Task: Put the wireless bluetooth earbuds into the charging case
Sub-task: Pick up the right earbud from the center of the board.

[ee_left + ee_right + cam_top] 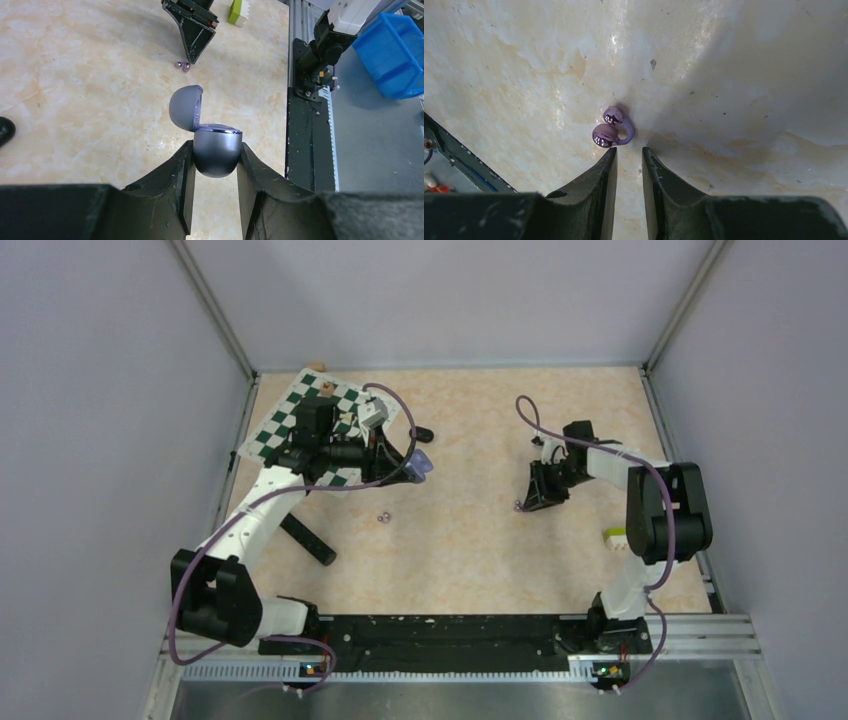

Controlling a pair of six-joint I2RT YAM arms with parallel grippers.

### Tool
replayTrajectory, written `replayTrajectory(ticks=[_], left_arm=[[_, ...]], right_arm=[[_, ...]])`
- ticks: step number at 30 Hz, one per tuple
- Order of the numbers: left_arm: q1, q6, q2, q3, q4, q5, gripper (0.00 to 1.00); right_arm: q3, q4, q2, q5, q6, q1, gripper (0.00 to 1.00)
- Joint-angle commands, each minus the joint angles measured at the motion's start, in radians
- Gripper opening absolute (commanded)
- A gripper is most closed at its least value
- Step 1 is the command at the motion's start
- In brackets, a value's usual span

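Note:
My left gripper (216, 146) is shut on the grey charging case (217, 155), holding it above the table with its lid (186, 107) tipped open; from above the case (421, 467) shows pale purple. A purple earbud (611, 129), two glossy beads joined by a loop, lies on the table just beyond my right gripper (629, 151), touching neither finger. The right jaws stand narrowly apart with nothing between them. In the left wrist view that earbud (182, 65) sits under the right gripper's tip (192, 59). Another purple earbud (381, 517) lies on the table between the arms.
A green-and-white chessboard (285, 425) with pieces lies at the back left under the left arm. A black oval case (421, 433) sits beside it. A black bar (308, 538) lies near the left arm. A yellow-white block (617, 537) stands by the right arm.

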Motion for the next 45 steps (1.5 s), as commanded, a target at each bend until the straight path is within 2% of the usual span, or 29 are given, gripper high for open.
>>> replayTrajectory(ticks=[1,26,34,45], left_arm=[[0.004,0.004,-0.041,-0.006,0.035,0.011,0.0],[0.004,0.003,-0.041,-0.007,0.039,0.005,0.0],[0.005,0.004,-0.046,-0.009,0.038,0.0,0.0],[0.004,0.007,-0.044,-0.01,0.039,0.0,0.0]], right_arm=[[-0.02,0.037,0.043,0.059,0.005,-0.02,0.24],[0.008,0.044,0.123,0.036,0.014,-0.015,0.26],[0.033,0.076,0.146,-0.031,0.044,-0.015,0.27],[0.039,0.136,0.141,-0.135,0.09,-0.015,0.23]])
